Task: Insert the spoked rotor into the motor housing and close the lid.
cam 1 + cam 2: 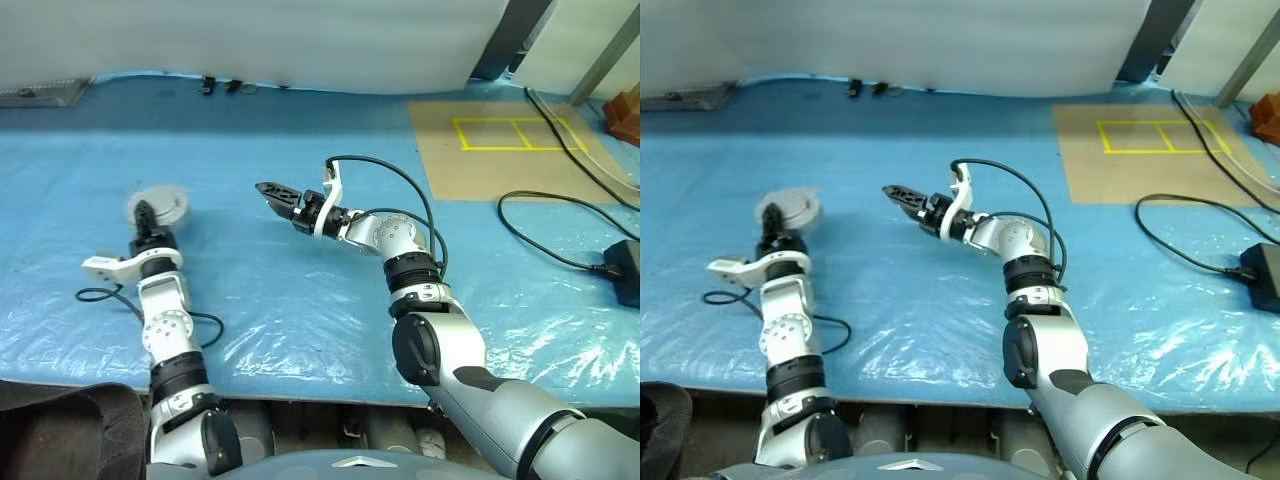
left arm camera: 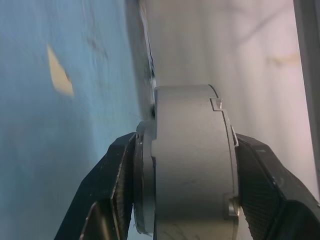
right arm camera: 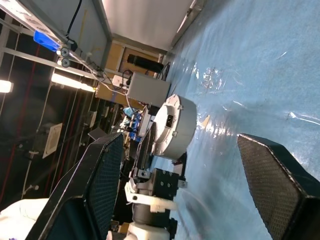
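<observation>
Clamped in the left gripper (image 2: 187, 195), closest to the lens in the left wrist view: the motor housing (image 2: 192, 165), a short grey metal can pinched across its thickness between the two black fingers (image 2: 117, 192). Seen from the head views as a pale round shape (image 1: 158, 205) at the tip of the left arm, held up over the blue plastic sheet (image 1: 300, 300) on the robot's left. Seen again from the right wrist view (image 3: 175, 125), grey and closed-looking, with a small dark slot on its flat face. Cannot tell whether the lid sits shut on it, or where the spoked rotor is.

Right gripper (image 1: 272, 193) empty, fingers spread wide apart, held level above the sheet near the middle and pointing toward the left arm; well apart from the housing.

Farther out: a brown board (image 1: 510, 150) marked with yellow rectangles at the far right of the sheet, black cables (image 1: 560, 255) trailing over it to a black box (image 1: 625, 268) at the right edge. White wall (image 1: 250, 40) along the far side.
</observation>
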Robot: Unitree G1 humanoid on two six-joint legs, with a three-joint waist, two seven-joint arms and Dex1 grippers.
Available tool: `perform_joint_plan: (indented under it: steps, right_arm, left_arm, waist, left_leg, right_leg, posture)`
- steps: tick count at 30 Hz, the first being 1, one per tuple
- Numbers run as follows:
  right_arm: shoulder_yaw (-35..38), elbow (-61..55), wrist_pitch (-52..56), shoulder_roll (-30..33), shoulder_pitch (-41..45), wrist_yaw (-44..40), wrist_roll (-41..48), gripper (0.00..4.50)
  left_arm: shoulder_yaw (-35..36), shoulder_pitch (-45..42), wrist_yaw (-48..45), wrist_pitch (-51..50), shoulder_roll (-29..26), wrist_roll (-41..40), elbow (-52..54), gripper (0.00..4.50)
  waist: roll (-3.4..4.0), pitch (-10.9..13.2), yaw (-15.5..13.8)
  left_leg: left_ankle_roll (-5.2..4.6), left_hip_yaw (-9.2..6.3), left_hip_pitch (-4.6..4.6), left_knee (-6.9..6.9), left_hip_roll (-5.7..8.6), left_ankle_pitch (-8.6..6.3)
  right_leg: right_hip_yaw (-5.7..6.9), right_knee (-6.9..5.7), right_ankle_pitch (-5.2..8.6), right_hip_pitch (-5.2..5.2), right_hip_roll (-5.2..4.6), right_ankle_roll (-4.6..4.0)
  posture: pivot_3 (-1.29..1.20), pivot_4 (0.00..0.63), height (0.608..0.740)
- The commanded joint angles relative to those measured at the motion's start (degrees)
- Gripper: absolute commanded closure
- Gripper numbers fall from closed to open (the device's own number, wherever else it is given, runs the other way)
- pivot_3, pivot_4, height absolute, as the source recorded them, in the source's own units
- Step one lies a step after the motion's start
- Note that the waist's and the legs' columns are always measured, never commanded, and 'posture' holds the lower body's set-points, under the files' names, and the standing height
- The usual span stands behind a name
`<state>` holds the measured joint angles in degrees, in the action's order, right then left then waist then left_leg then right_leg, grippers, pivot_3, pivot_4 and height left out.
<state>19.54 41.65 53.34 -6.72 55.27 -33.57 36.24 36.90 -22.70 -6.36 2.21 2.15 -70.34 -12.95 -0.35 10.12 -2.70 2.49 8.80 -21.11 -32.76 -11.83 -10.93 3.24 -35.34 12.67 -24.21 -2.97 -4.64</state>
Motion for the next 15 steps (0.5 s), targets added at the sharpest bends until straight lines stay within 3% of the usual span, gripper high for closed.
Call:
perform_joint_plan:
  steps: [1, 8, 15]
  right_arm:
    - [-0.64, -2.73, -0.79, -0.55, 0.80, -0.89, 1.58, 0.72]
    - [-0.80, -5.61, 0.02, -1.17, 0.10, -1.69, 3.31, 0.72]
    - [-3.16, -7.55, -0.70, -1.16, -1.00, -1.79, 2.96, 0.72]
  left_arm:
    - [3.80, -2.43, -3.39, 4.85, -4.91, 3.53, -4.95, 1.89]
    - [6.30, -3.77, -5.35, 5.61, -10.84, 7.62, -16.52, 1.89]
    - [6.69, -3.53, -4.36, 6.02, -10.57, 10.41, -18.08, 1.89]
  waist:
    - [-0.01, 0.00, -0.05]
    - [-0.24, -0.03, -0.99]
    - [-0.26, -0.04, -1.39]
  left_leg:
    - [0.01, 0.00, 0.00, 0.00, 0.00, -0.01]
    - [0.08, -0.02, -0.01, -0.01, -0.01, -0.05]
    - [0.11, -0.03, 0.06, -0.08, -0.02, -0.06]
  right_leg:
    - [0.00, -0.01, -0.01, 0.00, 0.00, 0.01]
    - [0.01, -0.01, -0.12, 0.00, -0.01, 0.20]
    - [0.00, -0.20, -0.10, 0.00, -0.09, 0.16]
  posture:
    - [0.00, 0.150, 0.740]
    - [0.00, 0.150, 0.740]
    - [0.00, 0.150, 0.740]
